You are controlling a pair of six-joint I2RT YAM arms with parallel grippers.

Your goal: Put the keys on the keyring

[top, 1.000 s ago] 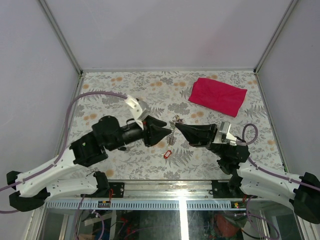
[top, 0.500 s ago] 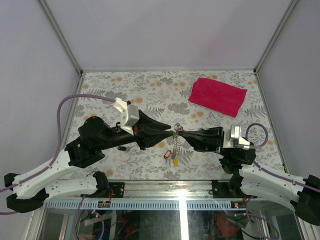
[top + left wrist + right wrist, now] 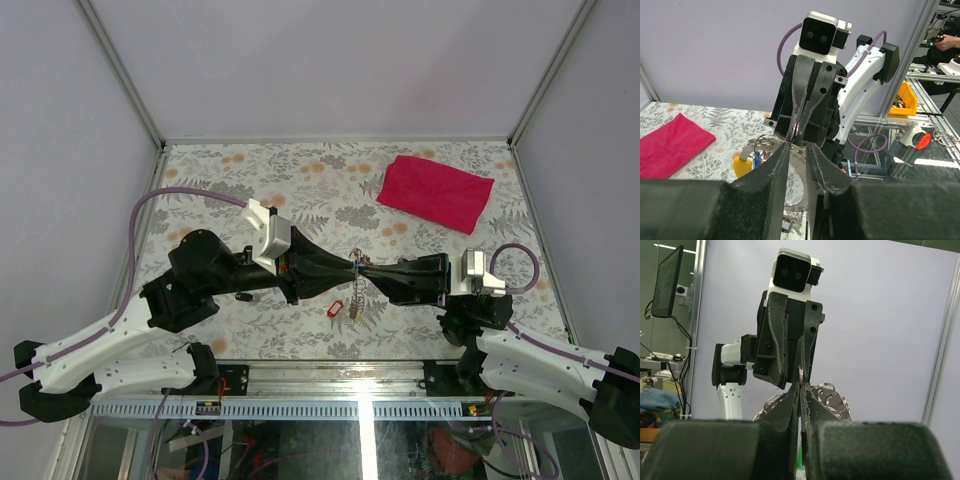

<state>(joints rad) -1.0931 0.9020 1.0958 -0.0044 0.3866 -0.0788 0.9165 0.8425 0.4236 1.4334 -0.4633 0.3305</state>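
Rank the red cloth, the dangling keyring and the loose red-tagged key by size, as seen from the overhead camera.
1. red cloth, by far the largest.
2. keyring, though it hangs nearer the camera, so unsure.
3. red-tagged key, close to the keyring in size.

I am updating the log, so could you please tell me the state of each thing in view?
right gripper: shut on the keyring.
left gripper: nearly closed at the keyring, grip unclear.
keyring: held up between the two grippers, strand hanging down.
red-tagged key: loose on the table.
red cloth: lying flat, untouched.
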